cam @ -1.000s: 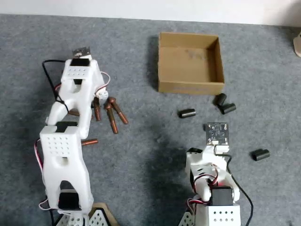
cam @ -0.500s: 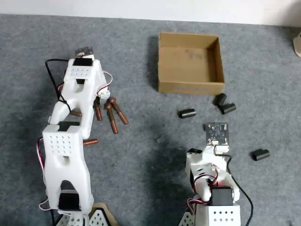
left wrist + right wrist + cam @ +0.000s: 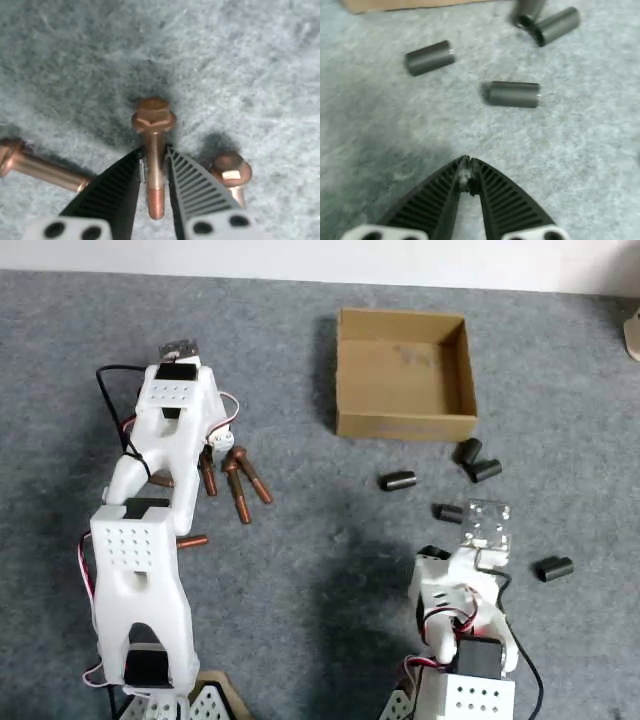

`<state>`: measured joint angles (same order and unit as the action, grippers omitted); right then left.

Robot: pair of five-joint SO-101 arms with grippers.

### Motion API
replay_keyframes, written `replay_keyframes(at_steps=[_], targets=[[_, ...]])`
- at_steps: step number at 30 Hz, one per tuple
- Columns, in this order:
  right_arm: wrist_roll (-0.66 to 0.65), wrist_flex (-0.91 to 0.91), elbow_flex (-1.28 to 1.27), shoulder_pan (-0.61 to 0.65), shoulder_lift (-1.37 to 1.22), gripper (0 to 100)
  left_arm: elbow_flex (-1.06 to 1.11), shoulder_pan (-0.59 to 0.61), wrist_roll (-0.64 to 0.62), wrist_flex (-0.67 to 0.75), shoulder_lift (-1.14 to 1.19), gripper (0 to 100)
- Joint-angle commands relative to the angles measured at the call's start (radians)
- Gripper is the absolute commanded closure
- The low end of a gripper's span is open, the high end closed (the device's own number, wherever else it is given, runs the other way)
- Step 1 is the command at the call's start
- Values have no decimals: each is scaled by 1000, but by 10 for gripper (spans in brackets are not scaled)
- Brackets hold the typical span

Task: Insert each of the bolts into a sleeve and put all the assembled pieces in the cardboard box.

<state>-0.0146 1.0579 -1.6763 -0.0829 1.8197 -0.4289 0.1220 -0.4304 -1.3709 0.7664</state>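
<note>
A copper bolt [image 3: 155, 172] is lying on grey carpet [image 3: 320, 570], its shank being pinched between the closed jaws of the left gripper [image 3: 154, 150]. From above, the arm's white housing [image 3: 172, 410] is covering that grip. Other bolts [image 3: 238, 495] are lying at the housing's four o'clock. The right gripper [image 3: 468, 165] is hanging closed and empty, black sleeves [image 3: 512, 94] lying scattered ahead, the cardboard box [image 3: 404, 426] sitting at its eleven o'clock.
</note>
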Motion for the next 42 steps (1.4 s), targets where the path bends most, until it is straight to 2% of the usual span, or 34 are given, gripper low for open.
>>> replay_keyframes(at_steps=[1,6,16,32,36,42], targets=[[49,-1,-61,-107,7,995,-5,-15,-3,-12,13,995],[186,45,10,-191,7,995,-4,-33,-3,-12,13,995],[186,45,16,-308,5,995,-4,-35,-3,-12,13,995],[183,41,16,-288,-8,995,-2,-35,-3,-12,13,995],[149,-12,74,-292,-150,995,-2,-35,-3,-12,13,995],[147,-27,308,-303,-526,995,-2,-35,-3,-12,13,995]])
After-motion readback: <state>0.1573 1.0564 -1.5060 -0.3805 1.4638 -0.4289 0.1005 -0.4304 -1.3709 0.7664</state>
